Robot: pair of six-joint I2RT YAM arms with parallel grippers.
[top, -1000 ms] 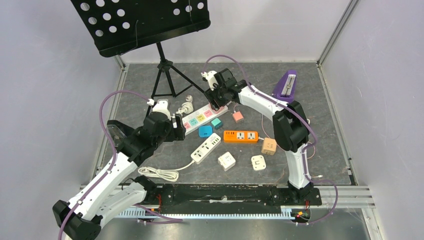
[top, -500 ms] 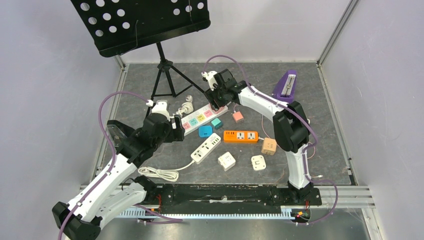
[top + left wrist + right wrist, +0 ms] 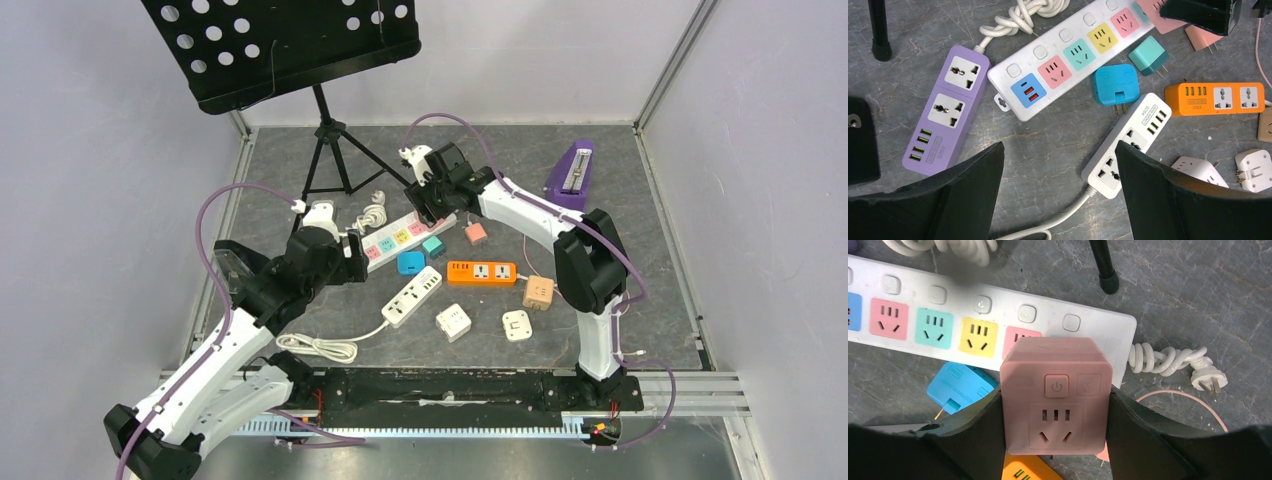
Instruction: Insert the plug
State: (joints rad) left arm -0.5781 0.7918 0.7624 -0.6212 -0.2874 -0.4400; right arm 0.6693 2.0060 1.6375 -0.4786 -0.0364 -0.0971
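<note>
Cube (image 3: 1057,390), pink, with one socket and a power button on the upper face, is held by the right gripper (image 3: 1055,402). The jaws are about half open and pressed against the cube's two sides. The cube is held over the far end of the strip (image 3: 998,310), above the last teal socket. Whether its pins are touching the strip cannot be told, as the underside is hidden.

The strip is laid diagonally left of the table (image 3: 660,300) centre. Pink, teal, yellow, pink and teal sockets are seen along it, and its coiled cord (image 3: 1168,360) lies off the far end.

Left gripper (image 3: 1059,146) is wide open with nothing held. It is hung above bare table near the strip's near end, between the purple strip (image 3: 945,110) and the white strip (image 3: 1128,145).

The purple strip is just beside the strip's near end. The blue adapter (image 3: 1115,85) and teal adapter (image 3: 1148,55) are placed just beside the strip, on its side nearer the table's front edge. The orange strip (image 3: 1215,98) is set further right, near the table centre.

A stand leg (image 3: 1103,265) is seen past the strip, toward the far edge.
</note>
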